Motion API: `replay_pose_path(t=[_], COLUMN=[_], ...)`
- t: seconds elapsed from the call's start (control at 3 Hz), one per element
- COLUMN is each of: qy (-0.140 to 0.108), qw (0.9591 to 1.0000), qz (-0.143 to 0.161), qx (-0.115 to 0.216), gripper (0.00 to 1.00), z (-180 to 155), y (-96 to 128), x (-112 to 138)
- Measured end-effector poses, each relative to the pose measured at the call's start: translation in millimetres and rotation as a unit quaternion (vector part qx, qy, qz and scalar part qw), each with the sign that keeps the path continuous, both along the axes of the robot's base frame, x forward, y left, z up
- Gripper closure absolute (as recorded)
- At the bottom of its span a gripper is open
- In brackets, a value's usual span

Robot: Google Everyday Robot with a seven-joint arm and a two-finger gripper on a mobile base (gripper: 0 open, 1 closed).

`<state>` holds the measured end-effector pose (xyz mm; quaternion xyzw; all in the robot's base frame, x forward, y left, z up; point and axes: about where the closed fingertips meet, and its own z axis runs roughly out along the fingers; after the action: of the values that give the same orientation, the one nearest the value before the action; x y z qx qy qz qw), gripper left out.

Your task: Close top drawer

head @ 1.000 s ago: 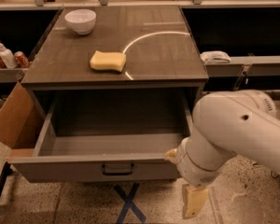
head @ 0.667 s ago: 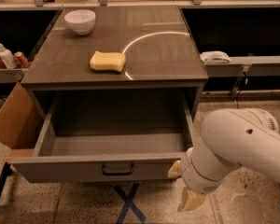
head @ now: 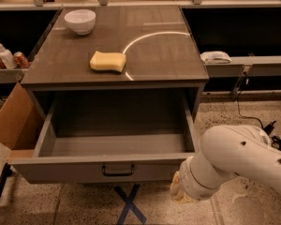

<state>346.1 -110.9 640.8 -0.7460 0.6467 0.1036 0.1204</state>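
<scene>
Looking at the drawer (head: 84, 168), we are finding it pulled far out of the cabinet (head: 178, 60). It is stretching across the lower middle of the frame, with its handle (head: 118, 170) facing us at the centre of the front. We are judging that no closing push has landed yet.

The gripper (head: 179, 192) is hanging at the lower right, just beside the right end of the front and mostly hidden by the arm (head: 239, 161). It is nearly closed and still closing. Sitting there, it is probably lining up to press the front inward.

The way back into the cabinet is looking free, since nothing is rising above the drawer's rim. A box (head: 11, 121) is leaning close against the drawer's left side and may rub. The sponge (head: 107, 61) and bowl (head: 80, 20) are resting on top, back from the front edge.
</scene>
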Motion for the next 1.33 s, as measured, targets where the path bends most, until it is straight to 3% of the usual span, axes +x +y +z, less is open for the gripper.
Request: replay_pose_path(t=[0.33,1.33], qy=[-0.010,-0.061], qw=[0.9995,0.9926], qz=[-0.027,-0.094], qx=[0.013,0.047], gripper=[1.00,1.00], z=[-15,-6], y=[1,17], x=[17,87])
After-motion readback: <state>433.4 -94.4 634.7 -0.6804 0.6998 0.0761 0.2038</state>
